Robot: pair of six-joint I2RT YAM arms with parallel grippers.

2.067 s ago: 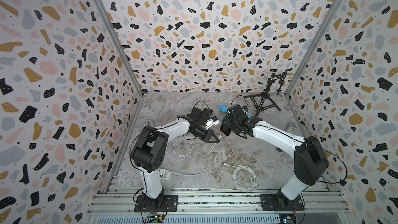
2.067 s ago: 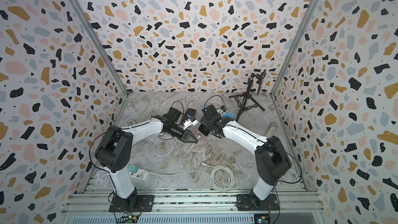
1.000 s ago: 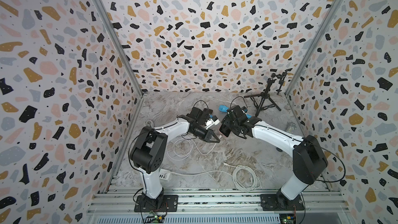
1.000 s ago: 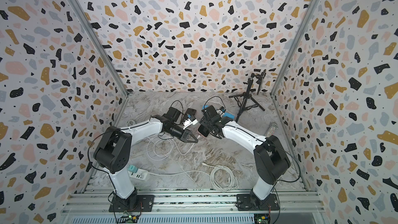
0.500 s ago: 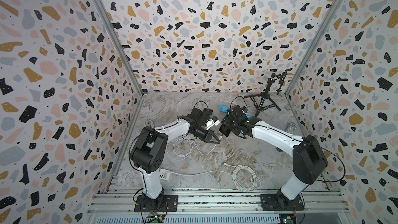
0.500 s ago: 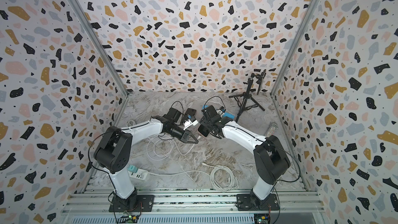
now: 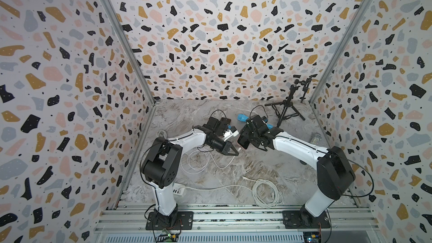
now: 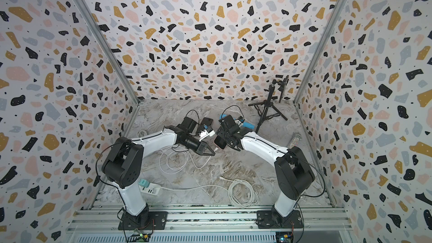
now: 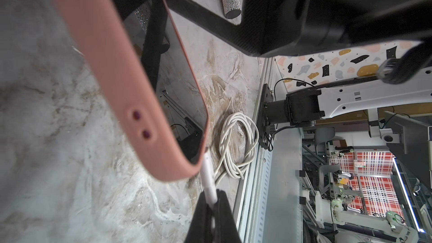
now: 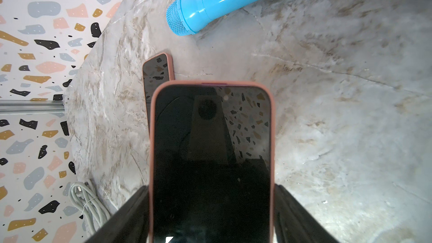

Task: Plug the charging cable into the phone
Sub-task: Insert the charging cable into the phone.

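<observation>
Cable plug near the phone's port, both arms meeting mid-desk

The right hand (image 10: pixel 211 218) grasps the pink-cased phone (image 10: pixel 211 160) by its two long edges, holding it raised above the marble desk (image 7: pixel 268 167) in both top views. The left hand (image 9: pixel 211 209) is clenched on the white charging cable (image 9: pixel 208 181) just behind its plug, whose tip is free beside the phone's bottom corner, not in the port. A second phone (image 10: pixel 156 75) and a blue microphone (image 10: pixel 210 8) lie on the desk beyond.

Bare marble (image 7: pixel 275 167) lies open between the arms; coiled white cable (image 7: pixel 266 192) and tripod (image 7: pixel 286 111) crowd its edges.
</observation>
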